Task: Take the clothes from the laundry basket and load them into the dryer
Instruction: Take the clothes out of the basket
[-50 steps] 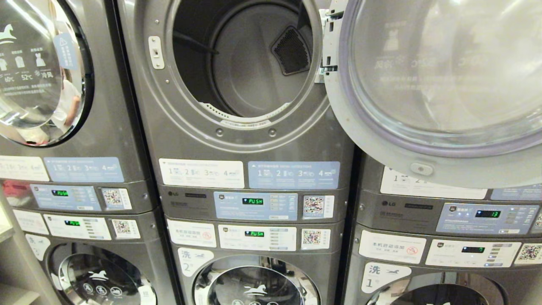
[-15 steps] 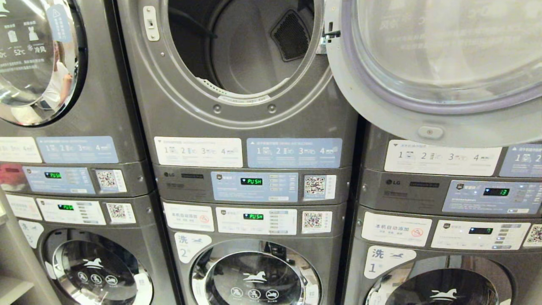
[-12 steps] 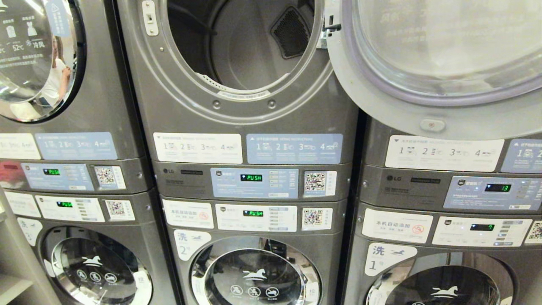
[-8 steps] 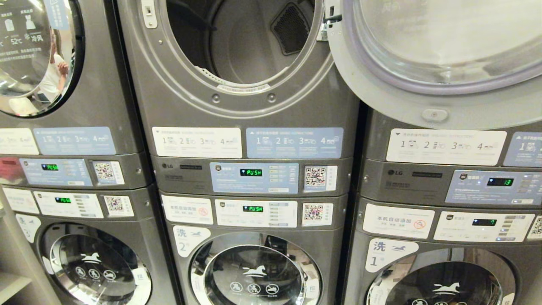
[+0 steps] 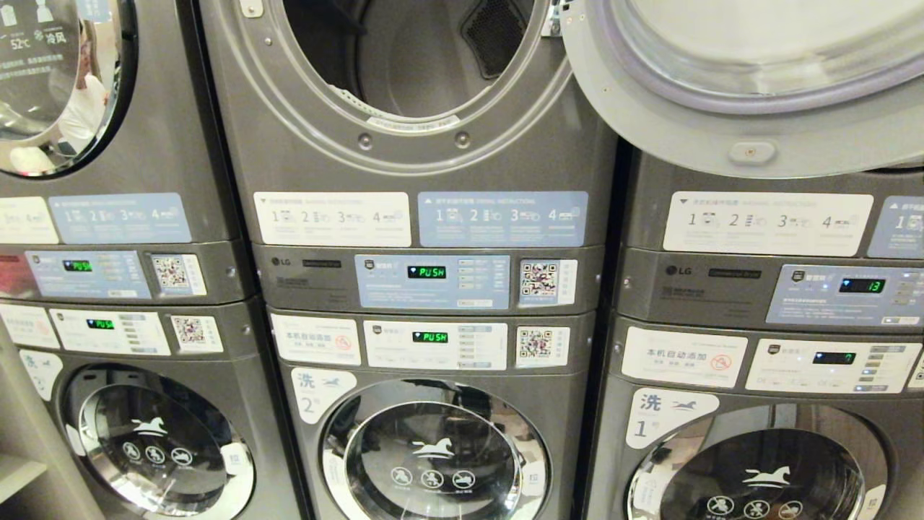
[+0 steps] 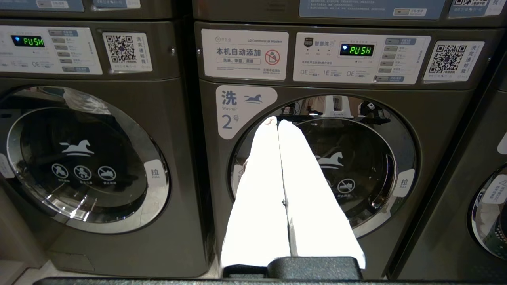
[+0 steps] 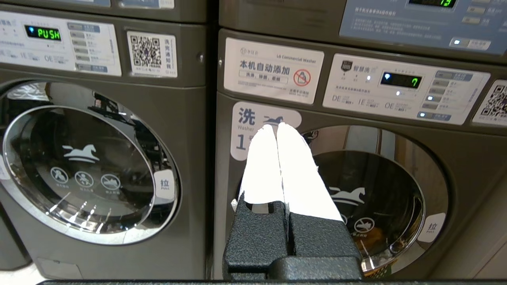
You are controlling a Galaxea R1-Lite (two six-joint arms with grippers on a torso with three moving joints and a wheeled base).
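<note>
The dryer is the upper grey machine in the middle stack, its round opening showing a bare drum. Its door hangs swung open to the right. No clothes and no laundry basket are in view. Neither arm shows in the head view. My left gripper is shut with nothing in it, its white fingers pointing at the porthole of washer 2. My right gripper is also shut and holds nothing, pointing at washer 1.
Three stacks of grey machines fill the view, with control panels and closed lower washer doors. The open door overhangs the right stack. A pale shelf edge shows at the lower left.
The whole head view has slid upward in the picture as the camera sank: the dryer opening now sits at the top edge and more of the lower washers shows. No arm moved.
</note>
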